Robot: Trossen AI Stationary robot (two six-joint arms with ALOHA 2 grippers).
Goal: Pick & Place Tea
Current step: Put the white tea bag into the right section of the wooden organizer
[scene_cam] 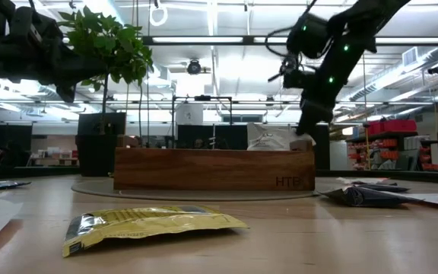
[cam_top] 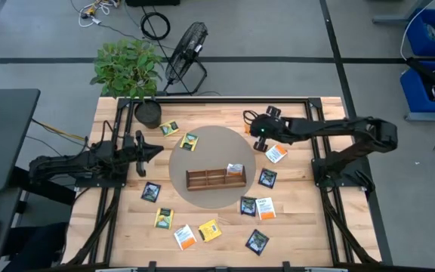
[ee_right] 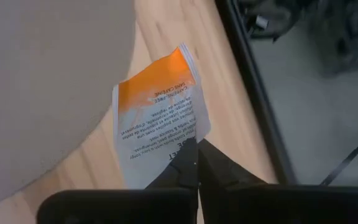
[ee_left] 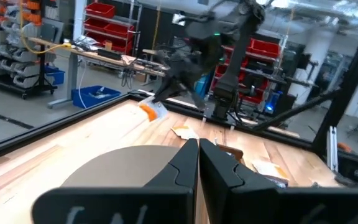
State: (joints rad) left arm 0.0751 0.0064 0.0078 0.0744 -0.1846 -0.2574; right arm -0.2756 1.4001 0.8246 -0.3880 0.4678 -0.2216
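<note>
Nearest the low camera a yellow sachet (scene_cam: pixel 150 224) lies flat and crinkled on the counter (scene_cam: pixel 295 243): light, limp foil, best pinched at an edge. Farther back, the right hand (ee_right: pixel 196 163) is closed on a corner of a white-and-orange sachet (ee_right: pixel 160 124), lifted beyond the tray (cam_top: pixel 216 178). The left hand (cam_top: pixel 155 150) waits closed and empty.

High cam looks straight down, you get the whole table (cam_top: pixel 217 234) and both arms. Low cam sits at tabletop height, level, close behind a yellow sachet (scene_cam: pixel 147 224), facing the wooden tray (scene_cam: pixel 213 169); high shares that tray. Left wrist looks across the table. Right wrist looks down, close on a white-and-orange sachet (ee_right: pixel 157 127).
</note>
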